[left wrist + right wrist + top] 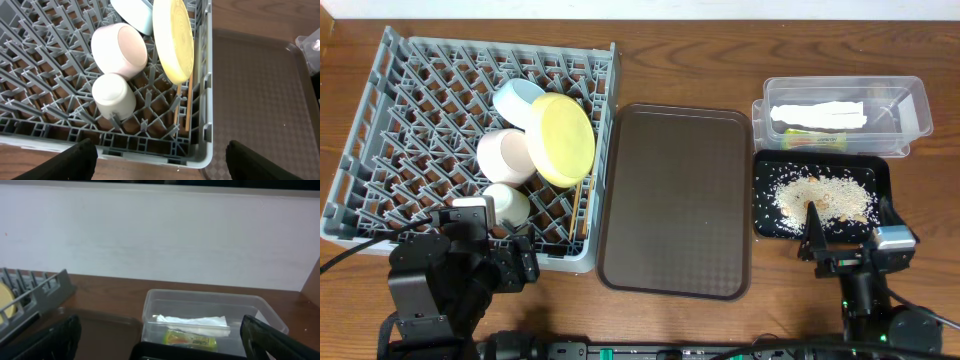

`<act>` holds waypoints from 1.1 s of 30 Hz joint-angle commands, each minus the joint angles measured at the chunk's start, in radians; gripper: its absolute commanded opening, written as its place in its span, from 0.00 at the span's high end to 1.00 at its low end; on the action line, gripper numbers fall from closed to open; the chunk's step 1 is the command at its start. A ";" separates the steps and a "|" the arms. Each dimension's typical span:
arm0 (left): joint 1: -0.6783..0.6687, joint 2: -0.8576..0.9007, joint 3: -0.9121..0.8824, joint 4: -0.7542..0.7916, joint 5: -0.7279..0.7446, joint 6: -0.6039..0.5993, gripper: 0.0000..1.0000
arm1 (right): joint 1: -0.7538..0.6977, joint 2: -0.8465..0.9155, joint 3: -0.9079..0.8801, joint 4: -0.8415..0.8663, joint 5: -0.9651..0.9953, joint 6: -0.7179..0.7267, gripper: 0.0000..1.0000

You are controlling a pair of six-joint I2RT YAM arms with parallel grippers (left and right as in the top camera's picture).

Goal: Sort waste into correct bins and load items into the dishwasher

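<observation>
The grey dish rack [380, 120] holds the yellow plate [564, 138] on edge, the light blue bowl [518, 98], the white bowl [506, 156], the small white cup [508, 203] and the chopsticks [189, 100] along its right wall. The clear tub [910, 100] holds the white napkin [818, 114] and green wrapper [812, 137]. The black tray [766, 222] holds the rice scraps [820, 196]. My left gripper [160, 165] is open and empty at the rack's near edge. My right gripper [160, 340] is open and empty in front of the black tray, facing the tub.
The brown serving tray [675, 200] lies bare between the rack and the bins. A pale wall [160, 235] rises behind the table. Both arm bases sit at the table's front edge.
</observation>
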 commanded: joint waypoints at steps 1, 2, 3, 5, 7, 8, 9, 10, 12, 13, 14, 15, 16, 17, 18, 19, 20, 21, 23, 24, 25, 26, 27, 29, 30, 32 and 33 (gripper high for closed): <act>0.002 -0.003 -0.004 -0.003 -0.003 0.006 0.15 | -0.023 -0.051 -0.084 0.071 0.000 -0.022 0.01; 0.002 -0.003 -0.004 -0.003 -0.003 0.006 0.15 | -0.023 -0.048 -0.107 0.110 -0.003 -0.026 0.01; 0.002 -0.003 -0.004 -0.003 -0.003 0.006 0.15 | -0.024 -0.049 -0.132 0.146 -0.007 -0.041 0.01; 0.002 -0.003 -0.004 -0.003 -0.002 0.006 0.15 | -0.024 -0.049 -0.174 0.215 -0.020 -0.072 0.01; 0.002 -0.003 -0.004 -0.003 -0.003 0.006 0.15 | -0.024 -0.049 -0.212 0.270 -0.026 -0.099 0.01; 0.002 -0.003 -0.004 -0.003 -0.003 0.006 0.15 | -0.024 -0.049 -0.232 0.293 -0.026 -0.109 0.01; 0.002 -0.003 -0.004 -0.003 -0.003 0.006 0.15 | -0.024 -0.049 -0.252 0.314 -0.026 -0.118 0.01; 0.002 -0.003 -0.004 -0.003 -0.003 0.006 0.15 | -0.024 -0.049 -0.272 0.331 -0.027 -0.129 0.01; 0.002 -0.003 -0.004 -0.003 -0.003 0.006 0.15 | -0.024 -0.049 -0.315 0.355 -0.031 -0.136 0.01; 0.002 -0.003 -0.004 -0.003 -0.003 0.006 0.15 | -0.024 -0.049 -0.336 0.359 -0.047 -0.146 0.01; 0.002 -0.003 -0.004 -0.003 -0.003 0.006 0.15 | -0.024 -0.049 -0.353 0.359 -0.066 -0.159 0.01; 0.002 -0.003 -0.004 -0.003 -0.003 0.006 0.15 | -0.025 -0.049 -0.377 0.359 -0.092 -0.172 0.01; 0.002 -0.003 -0.004 -0.003 -0.003 0.006 0.15 | -0.025 -0.049 -0.377 0.310 -0.110 -0.186 0.01; 0.002 -0.003 -0.004 -0.003 -0.003 0.006 0.15 | -0.025 -0.049 -0.376 0.264 -0.131 -0.188 0.01; 0.002 -0.003 -0.004 -0.003 -0.003 0.006 0.15 | -0.025 -0.049 -0.377 0.230 -0.132 -0.187 0.01; 0.002 -0.003 -0.004 -0.003 -0.002 0.006 0.15 | -0.025 -0.049 -0.377 0.227 -0.131 -0.184 0.01; 0.002 -0.003 -0.004 -0.003 -0.003 0.006 0.15 | -0.025 -0.049 -0.376 0.229 -0.131 -0.188 0.01; 0.002 -0.003 -0.004 -0.003 -0.003 0.006 0.15 | -0.025 -0.049 -0.376 0.229 -0.130 -0.194 0.01; 0.002 -0.003 -0.004 -0.003 -0.003 0.006 0.15 | -0.025 -0.049 -0.376 0.229 -0.130 -0.198 0.01; 0.002 -0.003 -0.004 -0.003 -0.003 0.006 0.15 | -0.025 -0.049 -0.376 0.229 -0.130 -0.198 0.01; 0.002 -0.003 -0.004 -0.003 -0.003 0.006 0.15 | -0.025 -0.049 -0.376 0.230 -0.131 -0.198 0.01; 0.002 -0.003 -0.004 -0.003 -0.003 0.006 0.15 | -0.025 -0.049 -0.376 0.230 -0.130 -0.198 0.01; 0.002 -0.003 -0.004 -0.003 -0.003 0.006 0.15 | -0.025 -0.049 -0.376 0.232 -0.131 -0.198 0.01; 0.002 -0.003 -0.004 -0.003 -0.003 0.006 0.15 | -0.025 -0.049 -0.376 0.249 -0.126 -0.205 0.01; 0.002 -0.003 -0.004 -0.003 -0.003 0.006 0.15 | -0.025 -0.049 -0.376 0.259 -0.127 -0.224 0.01; 0.002 -0.003 -0.004 -0.003 -0.003 0.006 0.15 | -0.025 -0.049 -0.376 0.270 -0.127 -0.266 0.01; 0.002 -0.003 -0.004 -0.003 -0.003 0.006 0.15 | -0.025 -0.049 -0.376 0.265 -0.127 -0.278 0.01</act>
